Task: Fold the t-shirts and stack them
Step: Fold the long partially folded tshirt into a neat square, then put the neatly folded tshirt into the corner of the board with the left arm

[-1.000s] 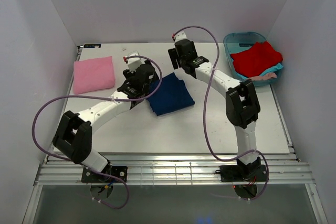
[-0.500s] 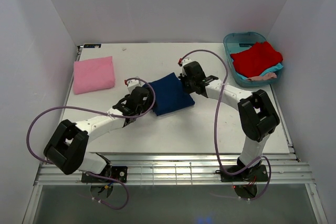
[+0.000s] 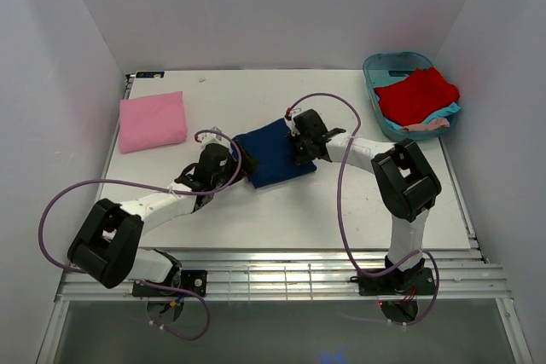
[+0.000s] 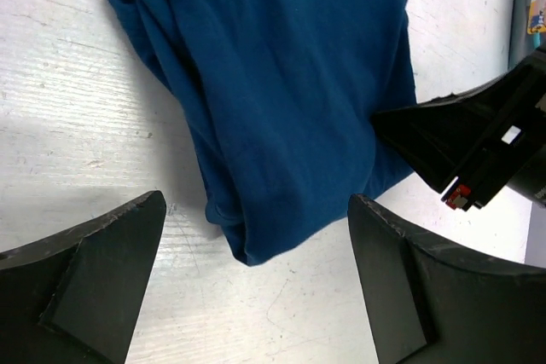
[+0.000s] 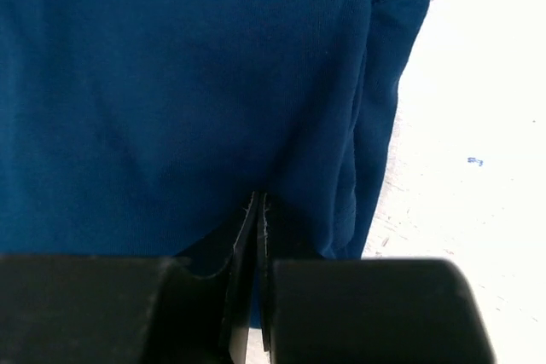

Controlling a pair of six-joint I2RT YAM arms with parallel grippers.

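Note:
A folded navy blue t-shirt [image 3: 271, 153] lies mid-table. My left gripper [image 3: 235, 162] is low at its near-left corner, jaws wide open, and that corner [image 4: 247, 245] sits between the fingers untouched. My right gripper [image 3: 296, 147] is down at the shirt's right edge, shut, its tips [image 5: 258, 198] resting against the navy cloth [image 5: 171, 83]; no cloth shows between the jaws. A folded pink t-shirt [image 3: 152, 121] lies at the back left. A red t-shirt [image 3: 416, 94] is piled over a teal one [image 3: 450, 112] at the right.
The teal plastic tub [image 3: 375, 64] holding the red and teal shirts stands at the back right corner. White walls close the table on three sides. The right arm's black wrist [image 4: 478, 151] shows across the shirt in the left wrist view.
Both arms dropped from above the table onto the navy shirt. The right gripper closed at its right edge; the left gripper opened wider at the near-left corner.

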